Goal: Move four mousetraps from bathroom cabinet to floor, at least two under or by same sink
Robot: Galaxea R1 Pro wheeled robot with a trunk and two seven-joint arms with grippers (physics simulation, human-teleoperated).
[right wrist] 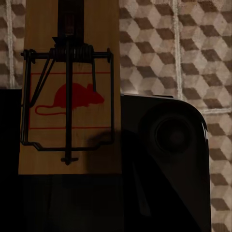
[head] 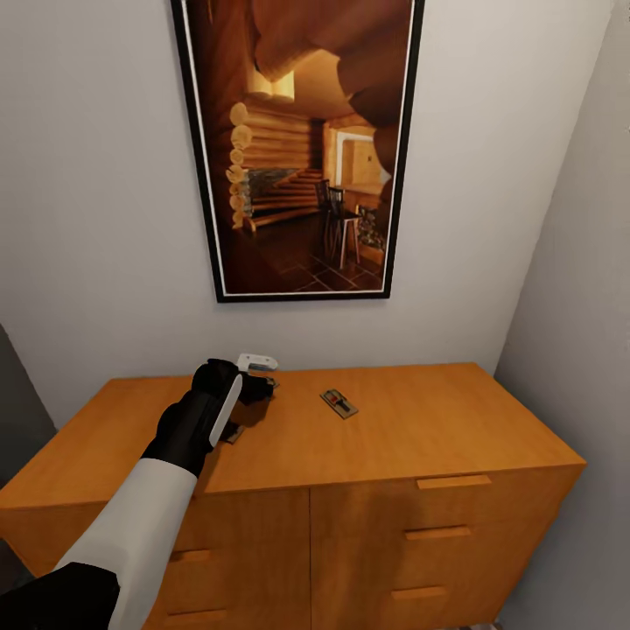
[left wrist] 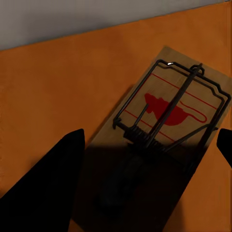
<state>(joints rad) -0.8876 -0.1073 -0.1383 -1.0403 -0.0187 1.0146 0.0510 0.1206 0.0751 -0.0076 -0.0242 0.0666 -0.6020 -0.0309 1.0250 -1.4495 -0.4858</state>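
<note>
Left gripper (left wrist: 145,145) hovers fingers spread astride a mousetrap (left wrist: 164,130) at centre-left of the cabinet (head: 420,429) top; lower squarely, pinch the board edges. Right fingers apparently pinch another mousetrap (right wrist: 70,87) above the bathroom floor (right wrist: 193,48).

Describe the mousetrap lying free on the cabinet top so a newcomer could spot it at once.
Start at the tall framed log-cabin picture on the wall, then drop to the orange-brown cabinet below it. Near the middle of its top, towards the wall, lies the mousetrap: a small flat wooden board with dark wire parts. Unlike the trap under the left gripper, it lies apart to the right, with nothing around it.
</note>
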